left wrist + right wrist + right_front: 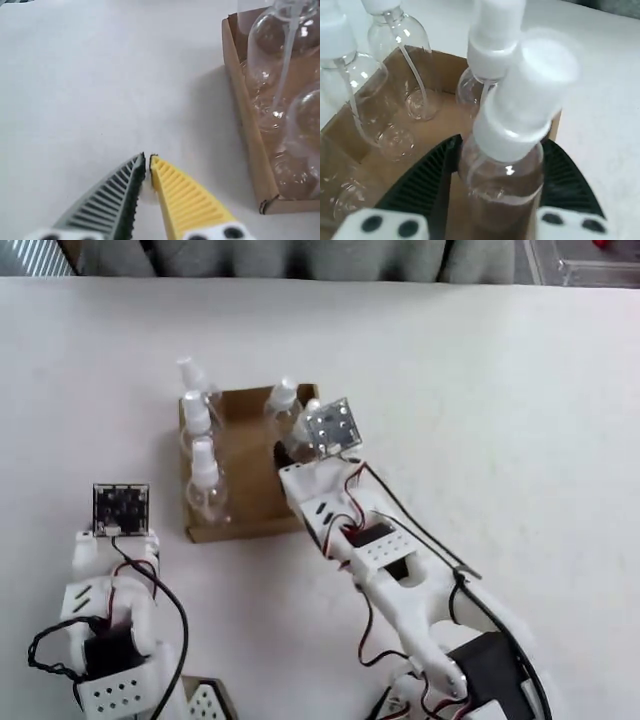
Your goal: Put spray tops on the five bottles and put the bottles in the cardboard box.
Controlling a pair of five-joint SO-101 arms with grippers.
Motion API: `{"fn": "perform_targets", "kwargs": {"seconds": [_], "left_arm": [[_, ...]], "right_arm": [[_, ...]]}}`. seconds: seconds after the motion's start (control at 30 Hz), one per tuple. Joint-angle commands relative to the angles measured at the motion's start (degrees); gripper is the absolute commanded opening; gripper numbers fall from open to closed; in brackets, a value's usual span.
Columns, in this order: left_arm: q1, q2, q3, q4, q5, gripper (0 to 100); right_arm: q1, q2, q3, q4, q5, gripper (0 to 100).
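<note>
The right gripper [501, 150] clamps the fifth bottle [502, 185], spray top on, upright at the right edge of the cardboard box [240, 528], just beside one of four capped bottles [204, 475] standing inside. The left gripper [148, 165] sits closed and empty over the surface [480, 390] off the box's near-left corner. The final placement appears to be in hand. The next move calls for lowering the bottle onto free box floor, then releasing it.

each bottle [500, 190]: clear plastic, glossy, smooth | spray tops [530, 95]: white plastic, satin-matt | box [247, 130]: brown cardboard, matt, rough cut edges | worktop [100, 75]: white, matt, smooth | left fingers [185, 200]: grey and yellow ribbed plastic, matt | right fingers [420, 185]: black ribbed plastic, matt | arms [410, 610]: white plastic, smooth | cables [415, 527]: black sheath, slightly glossy
</note>
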Motion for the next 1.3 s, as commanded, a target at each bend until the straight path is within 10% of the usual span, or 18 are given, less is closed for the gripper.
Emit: {"fn": "perform_targets", "kwargs": {"seconds": [0.0, 1.27], "left_arm": [[0.8, -0.7, -0.2, -1.5, -0.3, 2], [0.6, -0.7, -0.1, -1.2, -0.3, 2]], "right_arm": [[0.5, 0.0, 0.5, 0.2, 0.8, 19.0], [0.5, -2.2, 1.8, -3.7, 0.7, 19.2]]}}
